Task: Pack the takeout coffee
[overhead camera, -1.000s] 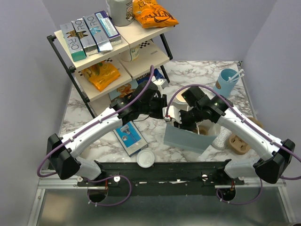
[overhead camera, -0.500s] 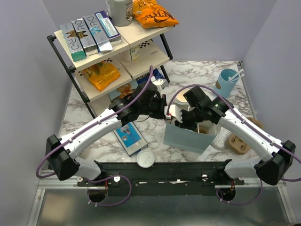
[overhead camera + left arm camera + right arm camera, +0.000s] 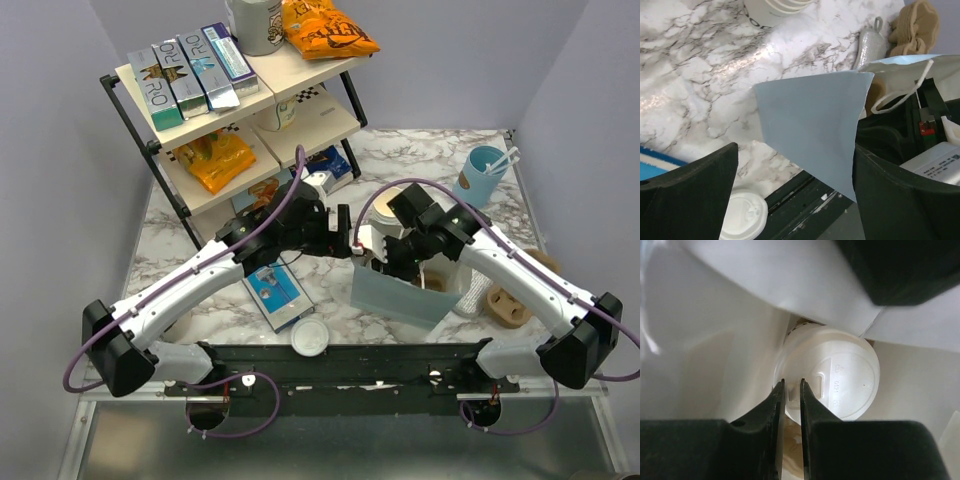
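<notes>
The takeout coffee (image 3: 835, 375) sits down inside the blue paper bag (image 3: 400, 297), with its white sip lid facing up between the bag's pale inner walls. From overhead the cup is hidden beneath the right arm. The right hand (image 3: 791, 386) reaches down at a slant into the bag's mouth, its fingers pressed nearly together and pinching the edge of the lid's rim. Whether the cup's base already rests on the bag's floor cannot be told.

The step in hand looks to be lowering the cup into the bag, and it seems close to its end. The next move calls for setting the cup flat on the bag's bottom. The fingers should then spread only a little, so the lid is not tugged off. After that the hand should lift straight up out of the mouth without snagging the bag's white cord handle (image 3: 900, 95) or tipping the bag.

The left hand (image 3: 795, 155) hangs just outside the bag on its left side. Its fingers are spread wide, with the bag's blue corner between them and apparently touching neither, so it holds nothing. Its arm reaches across high over the surface (image 3: 700, 75). Beyond the bag stands a stack of lidless cups (image 3: 775, 6), and on the bag's near side a loose white lid (image 3: 742, 220) lies flat
</notes>
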Controlling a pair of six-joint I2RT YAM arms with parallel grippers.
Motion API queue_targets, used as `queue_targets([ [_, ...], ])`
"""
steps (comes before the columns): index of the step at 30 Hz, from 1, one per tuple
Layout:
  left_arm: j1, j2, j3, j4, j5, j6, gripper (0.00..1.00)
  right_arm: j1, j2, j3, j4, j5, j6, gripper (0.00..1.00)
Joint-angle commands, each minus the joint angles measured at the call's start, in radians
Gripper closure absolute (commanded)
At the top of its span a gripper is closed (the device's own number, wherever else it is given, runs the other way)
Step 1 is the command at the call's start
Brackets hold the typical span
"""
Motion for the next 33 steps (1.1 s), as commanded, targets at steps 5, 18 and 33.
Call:
queue_targets([
  [5, -0.026, -0.131, -0.011, -0.065, -0.188, -0.033, 0.01, 0.001, 0.060, 0.023, -0.007, 0.049, 0.038, 0.99],
  [18, 0.002, -0.126, -0.001, -0.128, -0.309, -0.045, 0.01, 0.001, 0.060, 0.044, -0.033, 0.093, 0.062, 0.99],
  [33, 0.042, -0.179, -0.059, -0.151, -0.331, -0.034, 0.01, 0.015, 0.111, 0.096, -0.133, 0.207, 0.119, 0.99],
])
